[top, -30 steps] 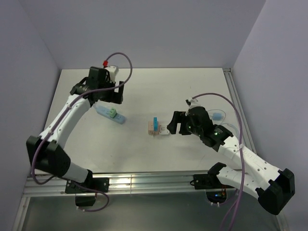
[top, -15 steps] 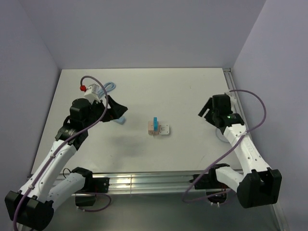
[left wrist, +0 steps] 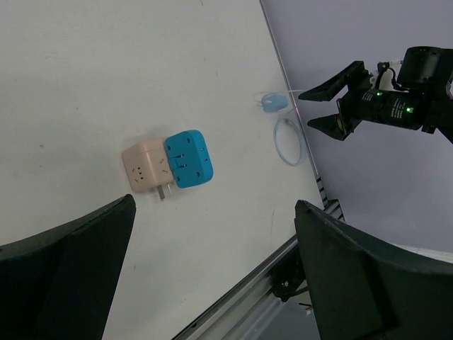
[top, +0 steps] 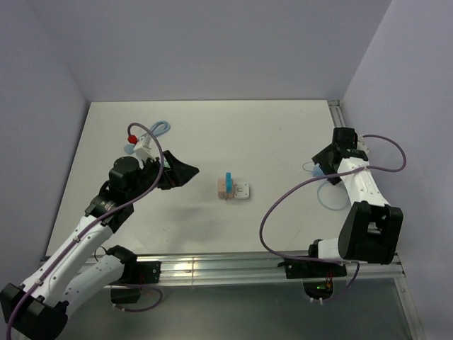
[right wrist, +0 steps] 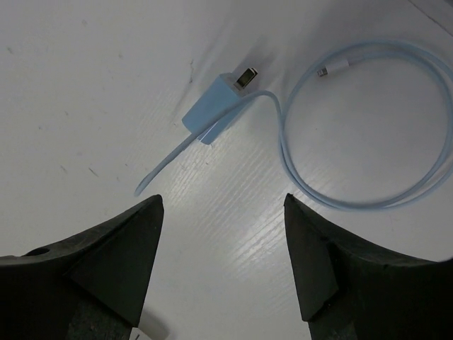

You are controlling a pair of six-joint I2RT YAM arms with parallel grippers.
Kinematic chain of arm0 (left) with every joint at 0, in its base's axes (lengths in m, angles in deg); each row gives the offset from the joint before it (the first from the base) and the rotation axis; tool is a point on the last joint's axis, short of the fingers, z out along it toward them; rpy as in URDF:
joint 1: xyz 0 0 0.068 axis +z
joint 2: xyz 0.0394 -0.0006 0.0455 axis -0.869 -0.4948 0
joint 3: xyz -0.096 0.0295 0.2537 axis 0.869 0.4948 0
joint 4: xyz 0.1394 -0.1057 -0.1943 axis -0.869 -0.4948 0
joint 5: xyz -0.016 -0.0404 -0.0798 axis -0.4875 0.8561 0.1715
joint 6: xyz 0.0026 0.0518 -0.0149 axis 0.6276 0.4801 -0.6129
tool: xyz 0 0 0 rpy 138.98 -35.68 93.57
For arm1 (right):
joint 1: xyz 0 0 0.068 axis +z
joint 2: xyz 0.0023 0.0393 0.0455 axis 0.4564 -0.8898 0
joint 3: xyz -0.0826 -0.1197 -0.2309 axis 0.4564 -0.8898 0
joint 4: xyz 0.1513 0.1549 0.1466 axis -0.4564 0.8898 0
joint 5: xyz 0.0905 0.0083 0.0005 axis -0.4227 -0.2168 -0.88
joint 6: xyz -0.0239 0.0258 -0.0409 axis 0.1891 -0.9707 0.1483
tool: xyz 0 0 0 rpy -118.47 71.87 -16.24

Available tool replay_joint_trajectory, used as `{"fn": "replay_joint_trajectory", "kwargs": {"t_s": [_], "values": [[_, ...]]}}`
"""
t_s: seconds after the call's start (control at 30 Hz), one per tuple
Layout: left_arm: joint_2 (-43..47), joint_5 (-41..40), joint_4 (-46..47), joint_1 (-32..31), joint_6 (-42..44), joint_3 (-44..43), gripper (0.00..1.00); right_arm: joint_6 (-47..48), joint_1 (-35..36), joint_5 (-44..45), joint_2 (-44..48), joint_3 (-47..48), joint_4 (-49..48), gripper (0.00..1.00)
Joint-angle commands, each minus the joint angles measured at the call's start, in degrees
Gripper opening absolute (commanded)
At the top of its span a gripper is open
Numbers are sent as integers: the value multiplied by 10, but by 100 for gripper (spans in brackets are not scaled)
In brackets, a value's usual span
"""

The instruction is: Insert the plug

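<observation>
**Both arms have swung to new spots; plug lies loose by the right edge**

Since a second ago the right gripper (top: 322, 161) has pulled back from the adapter (top: 233, 188) to the right side of the table (top: 248, 134). Meanwhile the left gripper (top: 185, 172) has shifted a little toward the middle. Bare table lies all round the adapter, with each gripper well apart from it. The right arm works close to the metal rail (top: 340, 124) along the table's right edge, just beside the side wall (top: 403, 85).

The plug (right wrist: 216, 106) lies flat on the table near that right edge, below the right gripper (right wrist: 223, 205), whose jaws stand apart with nothing between them. It is a small pale-blue block with a metal connector at one end. Its thin pale-blue cable (right wrist: 425, 177) curls beside it in a loose ring that ends in a small tip.

In the left wrist view the left gripper (left wrist: 214, 205) has its jaws wide apart and empty. Beyond them the adapter shows as a pink cube (left wrist: 145, 166) touching a blue cube (left wrist: 189, 157). A second pale cable (top: 161, 127) lies at the far left.
</observation>
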Motion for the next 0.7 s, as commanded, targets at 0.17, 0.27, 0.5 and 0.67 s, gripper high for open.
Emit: {"fn": "replay_joint_trajectory", "kwargs": {"t_s": [0.17,0.27,0.5,0.67], "values": [[16,-38,-11,-24,10,-24,100,-61,-3,16,-45,13,-33,73],[16,-37,-15,-25,16,-27,99,-63,-3,29,-66,23,-39,73],[9,-31,-22,-25,17,-38,99,-75,-3,43,-137,51,-54,73],[5,-33,-23,-25,18,-44,99,-71,-3,56,-181,70,-64,73]]}}
